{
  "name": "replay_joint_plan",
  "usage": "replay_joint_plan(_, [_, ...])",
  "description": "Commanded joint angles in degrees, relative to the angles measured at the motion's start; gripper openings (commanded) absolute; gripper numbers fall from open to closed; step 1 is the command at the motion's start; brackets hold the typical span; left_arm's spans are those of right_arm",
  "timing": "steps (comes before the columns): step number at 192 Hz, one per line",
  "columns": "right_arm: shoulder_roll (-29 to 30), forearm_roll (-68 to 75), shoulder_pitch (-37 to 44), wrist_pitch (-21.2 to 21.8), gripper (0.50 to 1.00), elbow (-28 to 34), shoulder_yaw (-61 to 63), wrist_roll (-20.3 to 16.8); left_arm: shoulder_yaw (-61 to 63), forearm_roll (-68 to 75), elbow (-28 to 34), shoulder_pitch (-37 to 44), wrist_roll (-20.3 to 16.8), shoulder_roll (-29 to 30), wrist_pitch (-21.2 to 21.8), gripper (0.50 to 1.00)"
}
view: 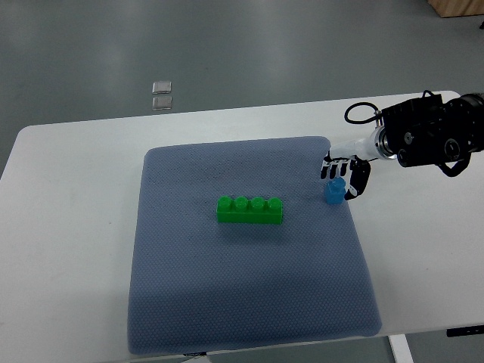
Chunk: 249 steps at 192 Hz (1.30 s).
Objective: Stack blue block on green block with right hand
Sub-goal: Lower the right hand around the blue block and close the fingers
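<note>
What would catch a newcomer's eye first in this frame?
The bright green block, a long piece with four studs, lies at the middle of the blue-grey mat. To its right, near the mat's right edge, the right hand closes its fingers around the small blue block, apart from the green one.

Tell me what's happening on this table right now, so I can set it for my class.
The robot's right hand reaches in from the right and closes its fingers around a small blue block at the right edge of the grey mat. The long green block lies untouched mid-mat. Nothing is stacked yet.
</note>
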Motion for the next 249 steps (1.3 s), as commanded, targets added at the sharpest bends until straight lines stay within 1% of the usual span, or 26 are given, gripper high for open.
replay_joint_plan(1, [0.0, 0.0, -0.4, -0.3, 0.778, -0.1, -0.1, 0.0, 0.0, 0.0, 0.0, 0.0, 0.0, 0.0, 0.0, 1.000])
replay_joint_plan(43, [0.6, 0.0, -1.3, -1.1, 0.778, -0.8, -0.1, -0.8, 0.0, 0.0, 0.0, 0.0, 0.0, 0.0, 0.0, 1.000])
replay_joint_plan(100, [1.3, 0.0, -2.6, -1.5, 0.762, -2.6, -0.2, -1.4, 0.0, 0.0, 0.0, 0.1, 0.0, 0.0, 0.0, 1.000])
replay_joint_plan(158, [1.4, 0.0, -2.8, -1.6, 0.742, -2.7, -0.2, -1.5, 0.0, 0.0, 0.0, 0.0, 0.0, 0.0, 0.0, 1.000])
replay_joint_plan(207, [2.2, 0.0, -3.3, -1.7, 0.735, -2.7, -0.2, -1.6, 0.0, 0.0, 0.0, 0.0, 0.0, 0.0, 0.0, 1.000])
replay_joint_plan(249, [2.5, 0.0, -3.9, -2.8, 0.731, -3.2, -1.0, -1.6, 0.0, 0.0, 0.0, 0.0, 0.0, 0.0, 0.0, 1.000])
